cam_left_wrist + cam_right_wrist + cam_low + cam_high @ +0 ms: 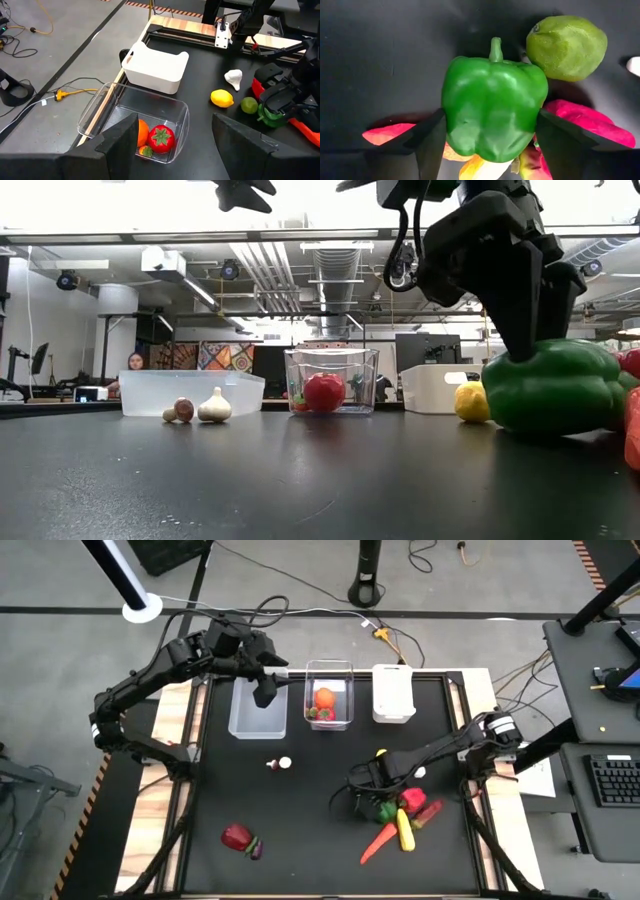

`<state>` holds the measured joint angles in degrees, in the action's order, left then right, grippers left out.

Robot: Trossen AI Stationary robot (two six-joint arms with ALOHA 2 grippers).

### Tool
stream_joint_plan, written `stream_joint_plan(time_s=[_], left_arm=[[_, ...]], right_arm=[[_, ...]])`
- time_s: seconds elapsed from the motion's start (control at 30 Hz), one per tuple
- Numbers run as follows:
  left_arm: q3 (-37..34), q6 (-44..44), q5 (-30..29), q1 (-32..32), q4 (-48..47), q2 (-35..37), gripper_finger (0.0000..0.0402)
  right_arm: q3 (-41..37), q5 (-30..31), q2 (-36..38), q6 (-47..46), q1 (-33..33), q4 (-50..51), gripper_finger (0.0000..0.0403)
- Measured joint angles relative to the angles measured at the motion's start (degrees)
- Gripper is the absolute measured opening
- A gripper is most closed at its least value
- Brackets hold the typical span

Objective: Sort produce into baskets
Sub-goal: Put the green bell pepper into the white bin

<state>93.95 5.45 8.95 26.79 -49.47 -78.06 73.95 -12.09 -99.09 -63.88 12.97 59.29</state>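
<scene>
My right gripper [372, 802] is closing on a green pepper [492, 110] at the table's right. The pepper lies among a lime [567, 47], red pieces [590, 122], a carrot [378, 842] and a yellow piece [405, 830]. My left gripper [265, 690] is open and empty. It hangs over the right rim of the left clear basket [256, 712]. The middle clear basket [172, 112] holds an orange [143, 132] and a red fruit [161, 138]. The white basket [393, 692] stands to its right. My right gripper has the green pepper between its two fingers [432, 142], one on each of the pepper's bulging sides [451, 125]. The fingers come from above, pointing down. The pepper rests on the table [555, 395], its stem [495, 49] lying level.
A garlic [285, 764] and a mushroom [272, 766] lie at the table's middle. A red apple [236, 836] with a purple piece [254, 849] lies near the front left. A lemon [221, 98] and a second garlic [233, 77] lie beyond the pepper.
</scene>
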Motion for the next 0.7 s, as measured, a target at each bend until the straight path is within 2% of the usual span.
stream_joint_plan(time_s=[0.3,0.47,0.7], left_arm=[[0.0,0.2,-0.58,0.0,0.17,0.0,0.0233],[0.0,0.46,-0.96,0.0,0.15,0.0,0.0233],[0.0,-1.21,-0.96,-0.12,0.15,0.02,0.0233]], right_arm=[[0.39,1.31,4.35,-1.07,-0.02,-0.37,0.0254],[0.39,3.98,7.2,-2.08,-0.33,-1.71,0.0253],[0.42,9.1,13.88,-1.93,-4.88,-9.04,0.0253]])
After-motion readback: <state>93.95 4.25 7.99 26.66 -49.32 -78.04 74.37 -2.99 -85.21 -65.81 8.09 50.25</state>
